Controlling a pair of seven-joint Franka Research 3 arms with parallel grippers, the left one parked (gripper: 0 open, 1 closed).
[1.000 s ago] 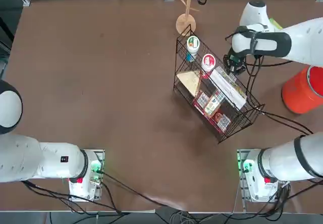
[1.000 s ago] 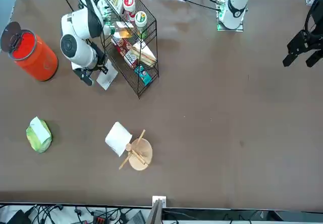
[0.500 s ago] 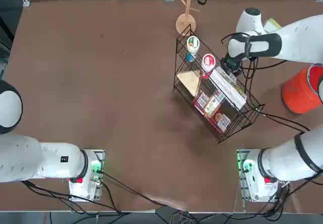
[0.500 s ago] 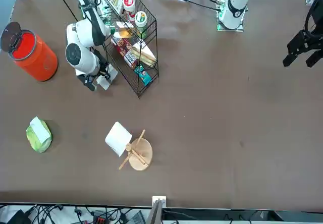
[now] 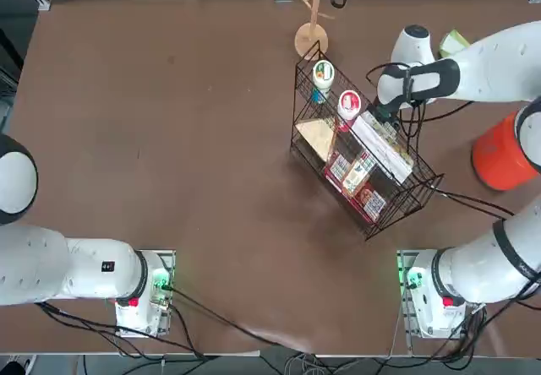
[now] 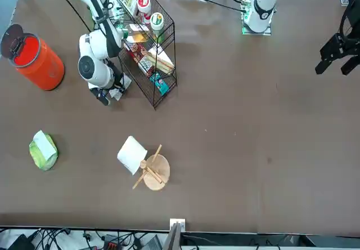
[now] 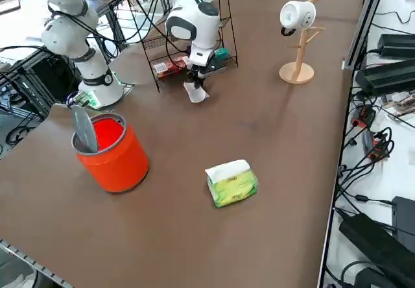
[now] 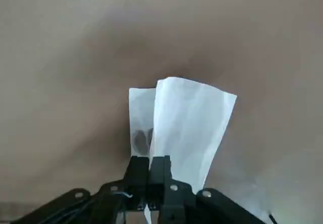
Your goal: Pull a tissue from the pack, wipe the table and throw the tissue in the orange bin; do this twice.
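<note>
One second has lowered the right tool (image 5: 382,110) in the top view nearly straight down beside the wire basket rack (image 5: 359,157), and it now sits at the rack's far right corner with the orange bin (image 5: 503,154) well apart to its right and the pack (image 5: 452,41) partly hidden behind the forearm. Across the desk (image 6: 236,132), the front view shows the same hand lower than before, the tissue (image 6: 119,86) now trailing onto the brown surface instead of hanging clear of it; the pack lies untouched near that picture's left edge. From the right side view the tissue droops from the tool to the desk just in front of the rack, with the bin, its lid tipped up, nearer the camera and the pack beyond it toward the desk edge. At the wrist, the two fingers (image 8: 151,171) are pressed together on the tissue's upper edge, the sheet spreading out over the desk below. Judged from this, the pull is done and the wiping stroke is beginning; disposal in the bin remains.
</note>
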